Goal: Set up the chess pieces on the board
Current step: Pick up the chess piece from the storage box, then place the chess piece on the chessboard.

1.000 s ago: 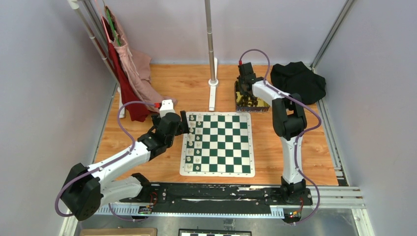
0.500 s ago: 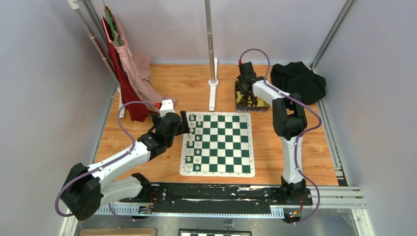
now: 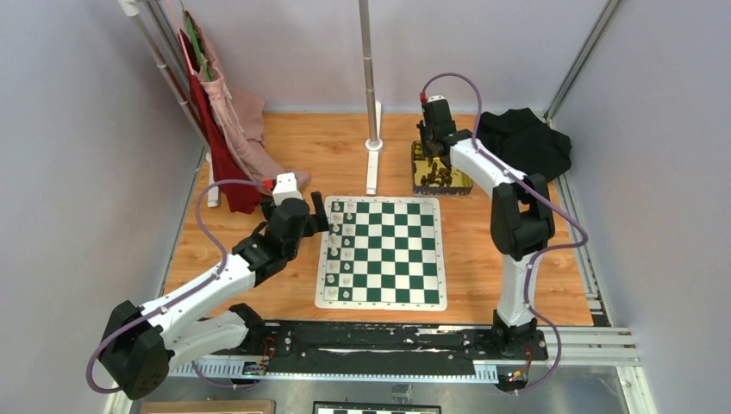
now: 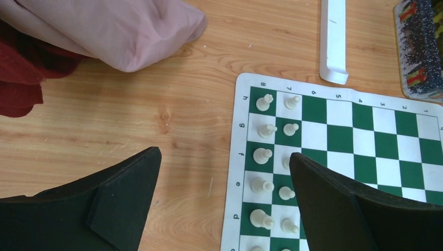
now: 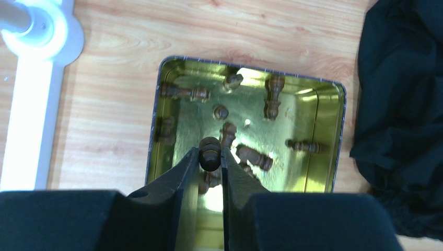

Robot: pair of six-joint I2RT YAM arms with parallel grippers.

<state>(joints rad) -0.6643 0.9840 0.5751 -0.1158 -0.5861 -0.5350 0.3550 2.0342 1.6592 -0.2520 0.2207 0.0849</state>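
Note:
The green-and-white board (image 3: 396, 259) lies mid-table, with cream-white pieces (image 3: 339, 250) in its two left columns. My left gripper (image 3: 326, 221) hovers open at the board's left edge. In the left wrist view it (image 4: 224, 155) straddles the board's white border (image 4: 237, 172) with nothing between its fingers. My right gripper (image 3: 434, 151) hangs over the gold tin (image 3: 461, 185) behind the board. In the right wrist view it (image 5: 210, 155) is shut on a dark brown chess piece (image 5: 210, 146), held above the tin's inside. Several more brown pieces (image 5: 254, 157) lie loose inside the tin.
A white pole stands on a flat base (image 3: 372, 164) behind the board, just left of the tin. Black cloth (image 3: 521, 142) is bunched at the back right. Pink and red cloths (image 3: 233, 142) hang at the back left and spill onto the table (image 4: 120, 31).
My right arm has risen and shifted back over the tin with a brown piece between its fingers. The left arm has shifted slightly and its gripper stays open.

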